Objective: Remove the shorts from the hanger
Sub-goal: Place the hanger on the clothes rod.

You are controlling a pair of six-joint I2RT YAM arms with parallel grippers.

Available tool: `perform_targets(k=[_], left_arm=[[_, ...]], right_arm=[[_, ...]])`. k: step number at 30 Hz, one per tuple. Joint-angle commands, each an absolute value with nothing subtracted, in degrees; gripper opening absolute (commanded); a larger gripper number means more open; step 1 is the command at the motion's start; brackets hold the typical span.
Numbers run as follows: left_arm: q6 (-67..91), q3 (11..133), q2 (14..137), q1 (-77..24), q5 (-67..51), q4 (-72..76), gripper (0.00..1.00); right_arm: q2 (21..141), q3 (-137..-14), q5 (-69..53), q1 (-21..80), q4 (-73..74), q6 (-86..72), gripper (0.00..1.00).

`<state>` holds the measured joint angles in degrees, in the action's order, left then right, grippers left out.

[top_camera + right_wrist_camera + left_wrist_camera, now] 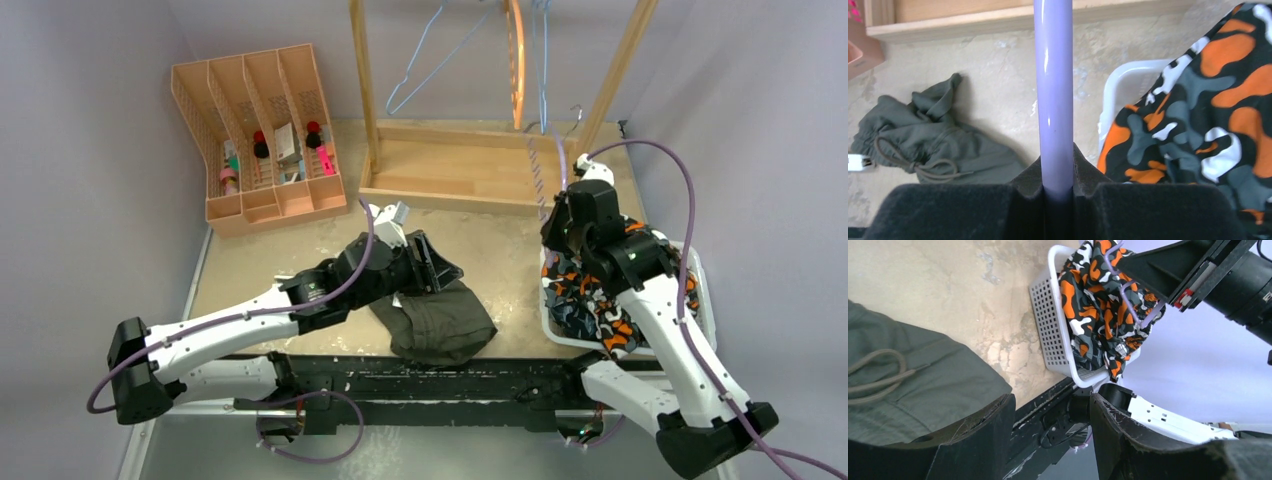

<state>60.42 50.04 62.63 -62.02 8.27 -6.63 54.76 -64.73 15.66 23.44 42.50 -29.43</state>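
Right gripper [1058,170] pinches thin lilac hanger [1053,90] clear of orange-camouflage fabric shorts [1208,115] at tabletop's right edge. Left gripper [1052,405] spread, idle. Next, probably: hang empty hanger on rack.

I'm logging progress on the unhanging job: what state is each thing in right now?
Olive green drawstring shorts: off any hanger, crumpled on the table.
Orange-white-black camouflage shorts: heaped in the white plastic basket, spilling over its rim.
Glossy purple hanger: clamped in the right hand, by the camouflage shorts.
Right hand: shut on the hanger.
Left hand: open, holding nothing, over the olive shorts' edge.
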Motion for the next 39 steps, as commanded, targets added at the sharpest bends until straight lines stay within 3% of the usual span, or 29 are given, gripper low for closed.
perform_targets(k=[1,6,17,27,39], left_arm=[[58.27,52.74,59.18,-62.25,13.4,-12.49,0.56],[56.91,53.26,55.84,-62.27,19.28,-21.33,0.56],[56.95,53.78,49.05,-62.14,25.7,-32.07,0.72],[59.84,52.34,45.33,-62.22,31.13,-34.99,0.74],[59.66,52.3,46.46,-62.22,29.61,-34.27,0.75]], right_arm=[[56.3,-70.67,12.43,18.44,37.79,-21.0,0.0],[59.69,-78.7,10.78,14.22,38.08,-18.04,0.0],[70.31,-98.09,12.15,11.73,42.07,-13.79,0.0],[80.17,-116.74,15.43,11.73,50.85,-13.82,0.0],[85.16,-125.8,14.71,11.69,57.67,-12.49,0.0]])
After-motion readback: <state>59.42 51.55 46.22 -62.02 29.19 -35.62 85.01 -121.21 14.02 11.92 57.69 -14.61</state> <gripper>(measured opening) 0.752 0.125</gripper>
